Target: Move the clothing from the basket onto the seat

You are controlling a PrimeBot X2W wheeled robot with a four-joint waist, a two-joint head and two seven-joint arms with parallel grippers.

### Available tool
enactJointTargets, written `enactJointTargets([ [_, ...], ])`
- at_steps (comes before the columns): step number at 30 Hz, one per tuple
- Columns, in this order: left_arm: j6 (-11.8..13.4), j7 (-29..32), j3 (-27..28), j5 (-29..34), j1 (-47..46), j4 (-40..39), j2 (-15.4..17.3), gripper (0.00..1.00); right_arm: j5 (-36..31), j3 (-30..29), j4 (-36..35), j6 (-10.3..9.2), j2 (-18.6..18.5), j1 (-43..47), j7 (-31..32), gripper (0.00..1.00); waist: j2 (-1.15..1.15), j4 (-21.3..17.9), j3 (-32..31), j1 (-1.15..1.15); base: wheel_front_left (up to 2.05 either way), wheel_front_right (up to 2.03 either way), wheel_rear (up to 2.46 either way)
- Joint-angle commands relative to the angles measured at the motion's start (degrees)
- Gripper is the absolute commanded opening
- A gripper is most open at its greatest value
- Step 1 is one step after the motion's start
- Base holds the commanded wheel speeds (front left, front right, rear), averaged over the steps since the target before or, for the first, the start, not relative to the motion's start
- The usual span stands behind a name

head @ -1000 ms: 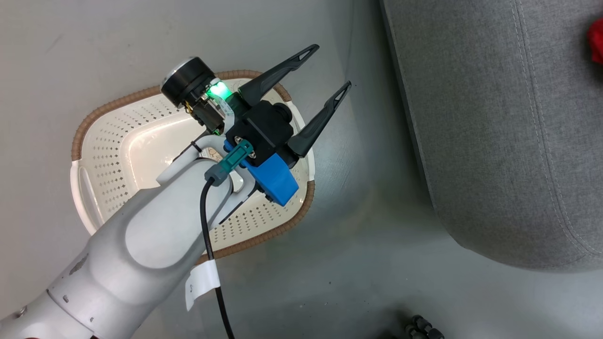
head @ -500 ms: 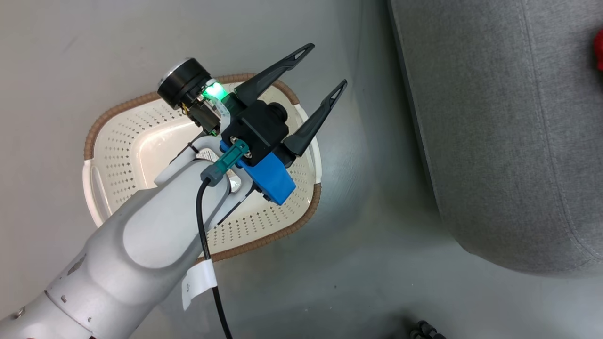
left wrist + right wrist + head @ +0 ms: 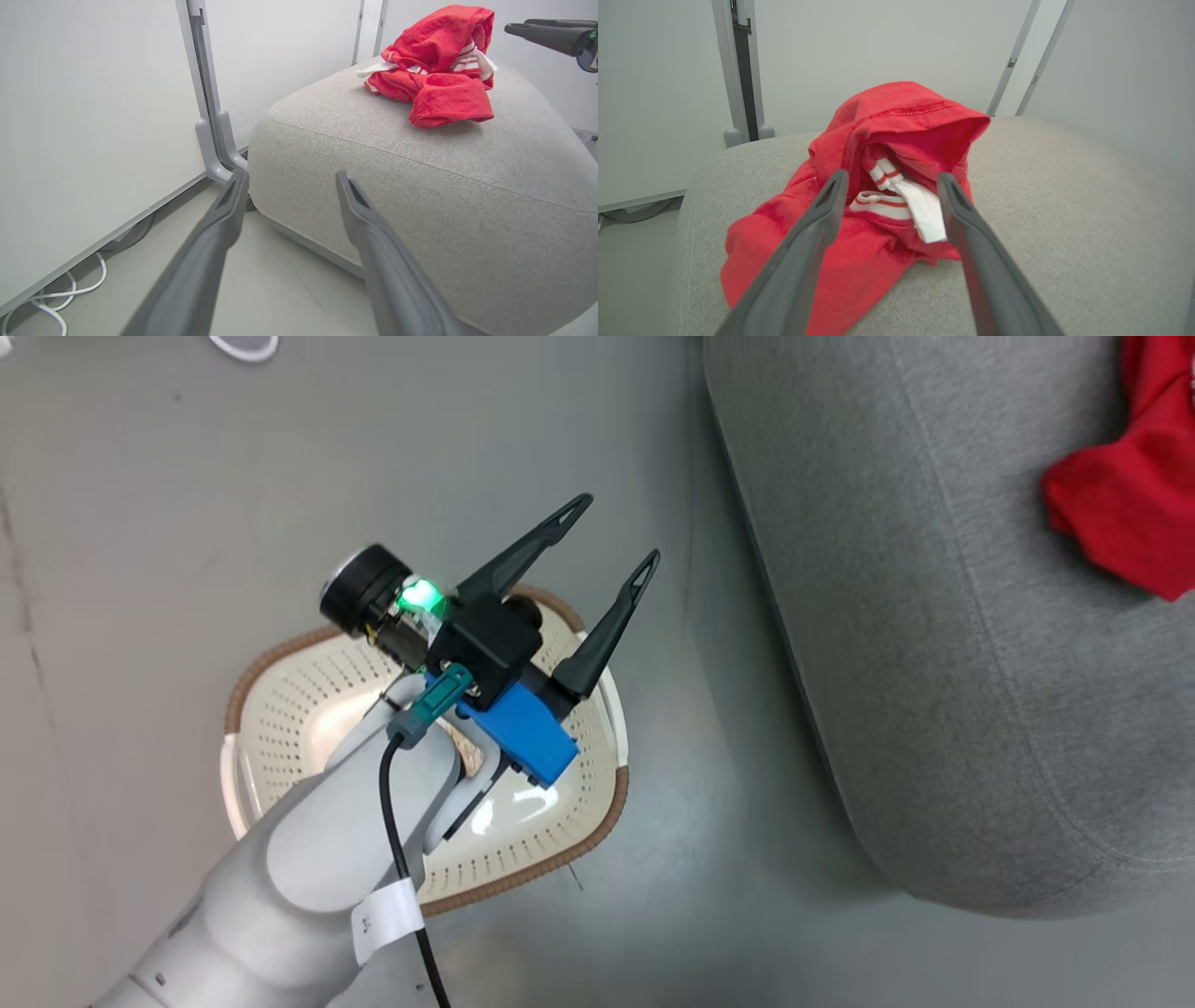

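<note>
The clothing (image 3: pixel 896 140) lies in a crumpled heap on top of the seat (image 3: pixel 1064 210). It is soft bright red fabric w/ a stitched hem standing up like a hood. White bands w/ thin red stripes & a flat white tab are tucked in the middle. The seat is a big rounded block in light grey coarse-woven fabric, w/ a sewn seam along its upper edge. In the head view the heap sits at the seat's right side, well apart from the basket (image 3: pixel 271 709), which stands on the smooth grey floor (image 3: pixel 187 476) near the seat's curved corner.

The basket is oval cream plastic, its walls punched w/ rows of small holes. It has a brown braided-look rim & a white handle at the end toward that view's left.

The right fingers (image 3: pixel 801 252) are long dark tapered blades, spread wide & gripping nothing. In the right wrist view the white tab & striped bands show btw. their tips, w/ the red heap lying beyond them on the seat. Whether the tips touch the cloth can't be told.

The left fingers (image 3: pixel 527 549) are spread just as wide & hold nothing. They hang over the basket's right end, tips toward the seat. In the left wrist view the clothing is well apart from them, up on the seat's top. A white cable (image 3: pixel 56 298) loops on the floor by a pale wall panel (image 3: pixel 93 93).
</note>
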Motion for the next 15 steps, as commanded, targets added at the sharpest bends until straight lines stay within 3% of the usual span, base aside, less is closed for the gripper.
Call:
enactJointTargets([
  [1,0.3,-0.3,0.6,-0.4,1.2,0.3,-0.2,1.00,-0.2,0.2,-1.3,-0.01,0.3,1.6,-0.2,1.00,0.00,0.1,-3.7,0.00,0.00,0.00,0.00],
  [8,2.2,-0.5,7.2,-0.4,8.6,-3.2,-0.8,1.00,0.3,5.4,-8.8,-0.01,2.6,9.3,-0.2,1.00,0.00,1.4,-11.2,0.00,0.00,0.00,0.00],
  [15,3.9,-0.5,17.6,1.9,18.8,-7.7,-1.3,1.00,0.3,13.2,-14.9,-0.02,4.7,15.1,-0.2,1.00,0.00,4.2,-18.2,0.00,0.00,0.00,0.00],
])
